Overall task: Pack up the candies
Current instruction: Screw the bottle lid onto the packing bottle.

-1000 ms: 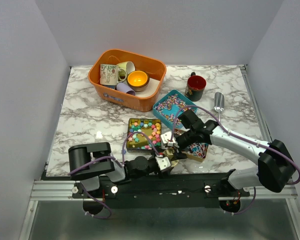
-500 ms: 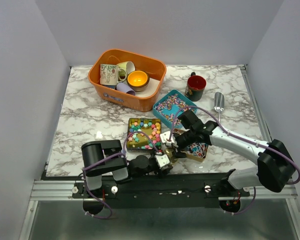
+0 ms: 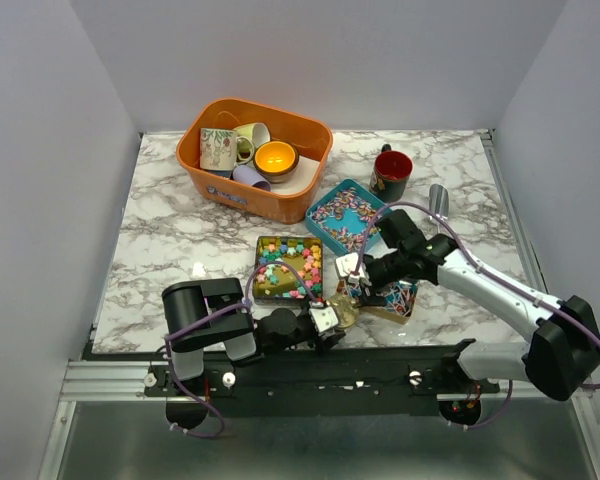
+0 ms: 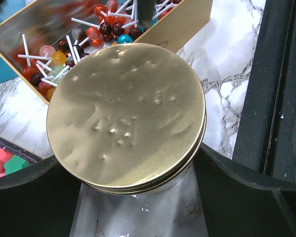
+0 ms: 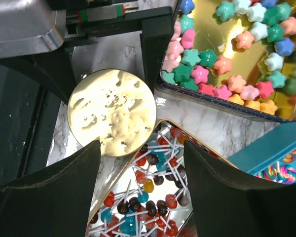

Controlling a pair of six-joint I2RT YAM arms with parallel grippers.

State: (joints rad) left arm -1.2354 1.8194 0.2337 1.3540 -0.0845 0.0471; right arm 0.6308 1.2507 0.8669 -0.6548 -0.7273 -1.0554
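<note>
marble table (image 3: 180,230): gold lid (image 4: 126,116) sits between left pincer (image 4: 126,153) fingers.

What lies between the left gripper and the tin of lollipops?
A round gold disc fills that stretch, from just in front of the left gripper up to the tin of lollipops; the left wrist view shows it best.

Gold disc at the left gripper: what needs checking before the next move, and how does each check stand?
1. Gold disc sits between the left gripper fingers: ok.
2. Left grip firm on the disc: cannot tell.
3. Right gripper open and empty: ok.
4. Lollipop tin uncovered, lollipops inside: ok.
5. Star candies inside their tin: ok.
</note>
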